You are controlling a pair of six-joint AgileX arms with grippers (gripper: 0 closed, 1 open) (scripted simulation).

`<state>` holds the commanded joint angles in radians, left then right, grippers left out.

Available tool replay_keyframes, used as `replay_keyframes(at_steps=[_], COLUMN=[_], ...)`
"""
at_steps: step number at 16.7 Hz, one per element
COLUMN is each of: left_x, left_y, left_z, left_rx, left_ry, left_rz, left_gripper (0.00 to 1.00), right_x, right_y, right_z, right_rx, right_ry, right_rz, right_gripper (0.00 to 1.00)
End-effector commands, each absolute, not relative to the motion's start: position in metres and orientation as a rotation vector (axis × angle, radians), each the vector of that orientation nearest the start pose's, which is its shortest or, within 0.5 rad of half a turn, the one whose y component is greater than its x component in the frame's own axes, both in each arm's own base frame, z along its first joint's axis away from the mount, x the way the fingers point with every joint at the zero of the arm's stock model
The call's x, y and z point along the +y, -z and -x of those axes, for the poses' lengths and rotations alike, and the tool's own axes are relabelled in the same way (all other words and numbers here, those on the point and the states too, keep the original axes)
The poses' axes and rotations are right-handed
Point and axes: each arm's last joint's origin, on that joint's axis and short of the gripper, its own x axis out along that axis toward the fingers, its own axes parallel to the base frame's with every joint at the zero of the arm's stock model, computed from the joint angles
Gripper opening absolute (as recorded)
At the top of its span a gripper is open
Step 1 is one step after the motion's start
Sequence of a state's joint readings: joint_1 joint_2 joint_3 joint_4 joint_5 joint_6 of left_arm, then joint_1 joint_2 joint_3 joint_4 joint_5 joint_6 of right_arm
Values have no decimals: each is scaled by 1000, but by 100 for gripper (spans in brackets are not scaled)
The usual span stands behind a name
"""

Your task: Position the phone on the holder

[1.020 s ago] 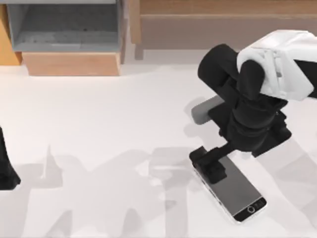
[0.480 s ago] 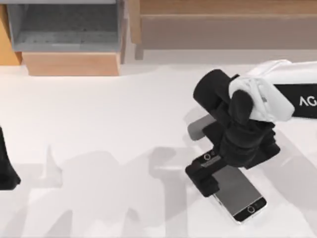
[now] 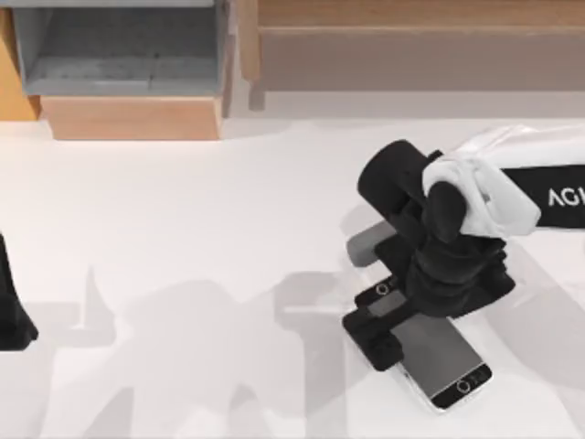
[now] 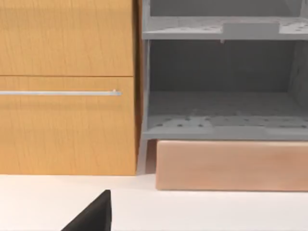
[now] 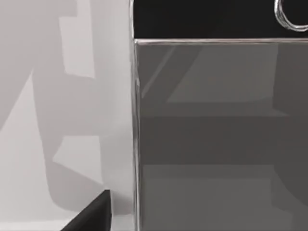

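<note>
Lowered a little further since half a second ago, the right gripper point(image 3: 377, 322) sits at the upper-left end of the flat rectangular smartphone with the grey screen, black end bands and silver rim point(image 3: 439, 352), in the lower right of the top view. One second ago its black fingers stood higher and farther right over the screen; now they straddle the phone's upper-left end, one finger at the edge toward the frame's bottom and the other at the opposite long edge. Whether the fingers press the rim or stand just off it cannot be told. The phone itself lies flat on the white table point(image 3: 201, 229), angled from upper left to lower right, where it lay in both earlier frames.

From the right wrist view the grey screen point(image 5: 216, 134) takes up the right side of the frame, with its silver rim running down the middle, a black band along the top, and a black fingertip point(image 5: 94, 214) at the lower left, beside the rim.

At the far left edge of the top view the left arm point(image 3: 11, 306) rests parked, unchanged. Its wrist camera faces a wooden cabinet point(image 4: 67, 86) and grey open shelving point(image 4: 224, 82) behind the table.
</note>
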<state>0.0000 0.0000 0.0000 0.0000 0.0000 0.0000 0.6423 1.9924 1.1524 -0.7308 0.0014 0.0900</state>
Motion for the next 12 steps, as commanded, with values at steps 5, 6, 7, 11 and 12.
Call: replay_keyframes(at_steps=[5, 6, 7, 11, 12], left_x=[-1, -1, -1, -1, -1], left_y=[-160, -160, -160, -160, -160], left_z=[-106, -106, -106, -106, -106], left_rx=[0, 0, 0, 0, 0], left_ry=[0, 0, 0, 0, 0], left_rz=[0, 0, 0, 0, 0], left_gripper=[100, 100, 100, 100, 100], right_x=[207, 207, 207, 207, 207], right_y=[-99, -99, -99, -99, -99], right_z=[-273, -273, -273, -273, -273], right_rx=[1526, 1526, 1526, 1526, 1526], right_ry=[-438, -438, -438, -438, -438], right_rz=[438, 438, 438, 438, 438], right_gripper=[55, 47, 40, 10, 2])
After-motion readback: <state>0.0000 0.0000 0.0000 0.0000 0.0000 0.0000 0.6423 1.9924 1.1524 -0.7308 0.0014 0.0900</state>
